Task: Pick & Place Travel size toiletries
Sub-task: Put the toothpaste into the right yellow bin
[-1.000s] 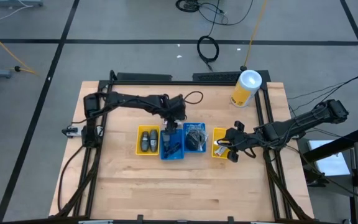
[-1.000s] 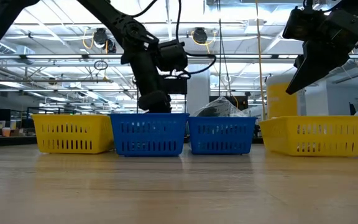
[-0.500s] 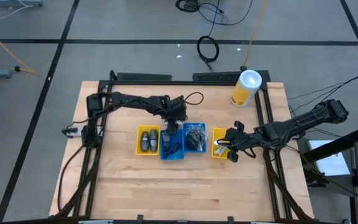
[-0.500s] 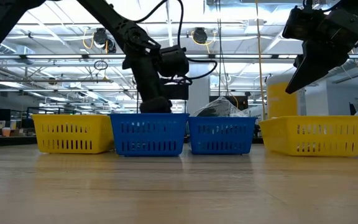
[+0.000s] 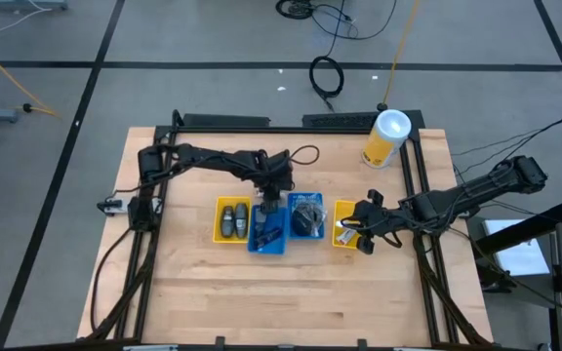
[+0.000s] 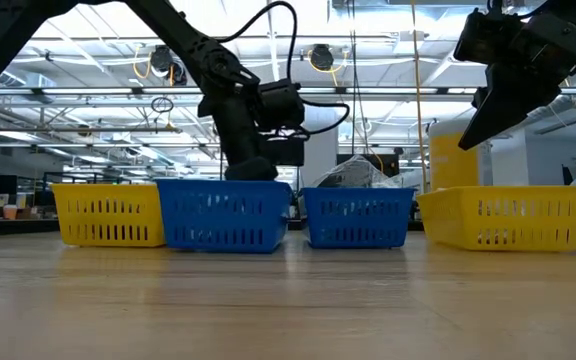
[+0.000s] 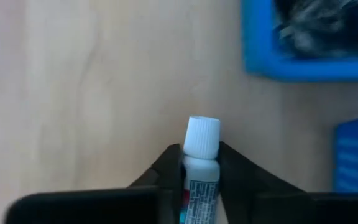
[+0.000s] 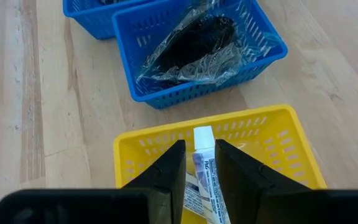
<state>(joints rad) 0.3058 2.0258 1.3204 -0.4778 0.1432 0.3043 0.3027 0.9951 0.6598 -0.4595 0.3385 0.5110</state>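
Note:
My left gripper (image 5: pixel 267 202) points down just past the far wall of the left blue bin (image 5: pixel 266 230), shut on a white tube (image 7: pixel 201 177) with a white cap. In the left wrist view bare wood lies below it. My right gripper (image 5: pixel 351 228) hangs shut on a white tube above the right yellow bin (image 8: pixel 272 134), well over its rim (image 6: pixel 508 195) in the low view. Another white tube lies on that bin's floor. A dark wrapped bundle (image 8: pixel 194 43) fills the right blue bin (image 5: pixel 305 213). Two grey-dark items (image 5: pixel 230 220) lie in the left yellow bin. My left gripper pinches the white tube's body just below its cap (image 7: pixel 202 135), one finger (image 7: pixel 169 165) on each side. The fingers lie along the tube, and the capped end sticks out past their tips toward the table. Whether the gripper also touches the blue bin, I cannot tell.
A large yellow canister with a white lid (image 5: pixel 386 138) stands near the table's far right corner. The four bins sit in a row across the table's middle (image 6: pixel 268 300). Bare wood stretches from them to the near edge. Black rails frame the table's sides.
The left blue bin has slid toward the table's near edge and a little to the left, now against the left yellow bin. My left arm has shifted slightly with it, now shut on the tube.

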